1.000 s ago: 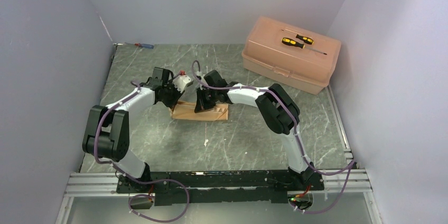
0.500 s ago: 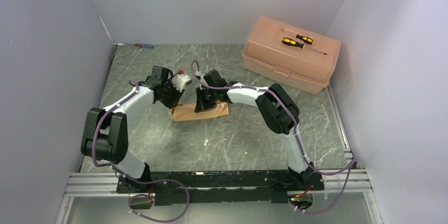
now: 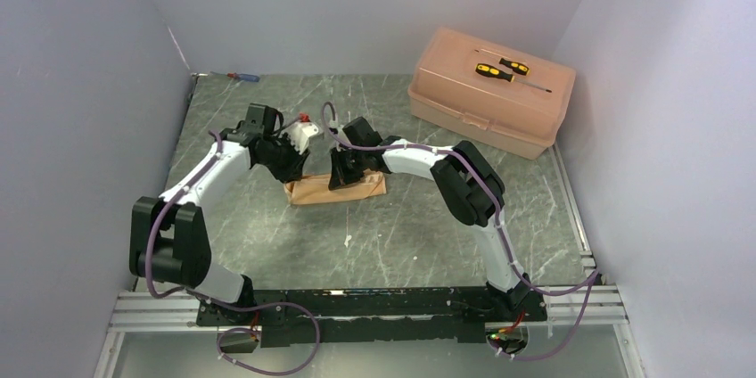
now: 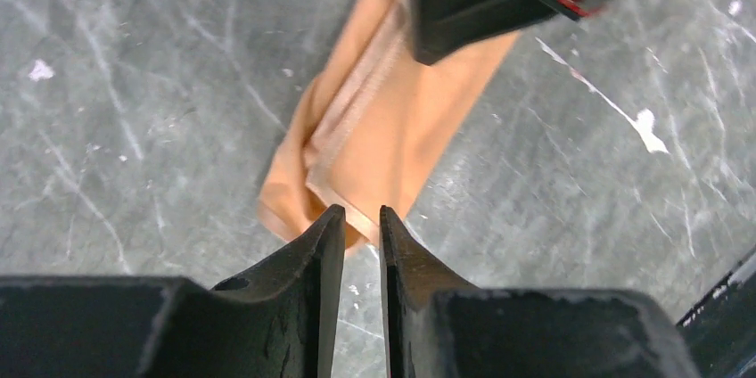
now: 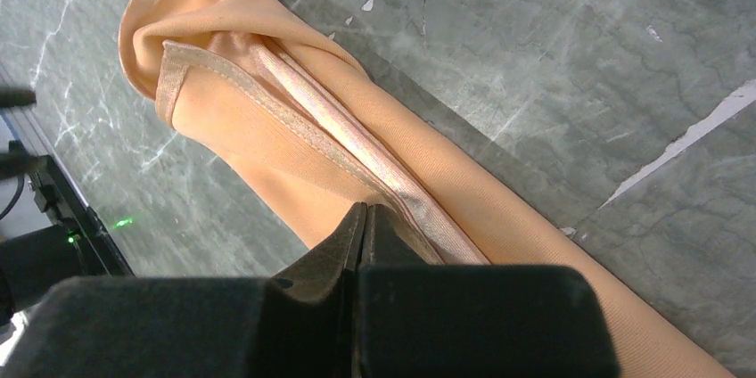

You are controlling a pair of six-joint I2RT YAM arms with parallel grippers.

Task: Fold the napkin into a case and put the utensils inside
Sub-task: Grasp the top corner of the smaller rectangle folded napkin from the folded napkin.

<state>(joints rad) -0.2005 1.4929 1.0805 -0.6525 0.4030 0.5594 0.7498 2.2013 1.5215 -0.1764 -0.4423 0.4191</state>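
The peach-orange napkin (image 3: 312, 189) lies mid-table, folded into a narrow strip with a stitched hem along its top (image 5: 267, 128). My right gripper (image 5: 363, 209) is shut, its tips resting on the strip near the hem, just right of the middle (image 3: 341, 177). Over the strip's left end (image 4: 392, 137) hangs my left gripper (image 4: 361, 210), slightly above the cloth. Its jaws are open by a narrow gap, with the strip's end and the table showing between them. From above, the left gripper (image 3: 290, 164) sits at the strip's left end. The utensils are out of view.
A pink plastic box (image 3: 490, 93) stands at the back right with two yellow-and-black screwdrivers (image 3: 499, 70) on its lid. A red-and-blue screwdriver (image 3: 242, 77) lies by the back wall at the left. Walls close in both sides.
My left gripper has opened a little, let go of the strip's left end, and drawn back up and to the left. The right gripper has stayed put on the cloth.
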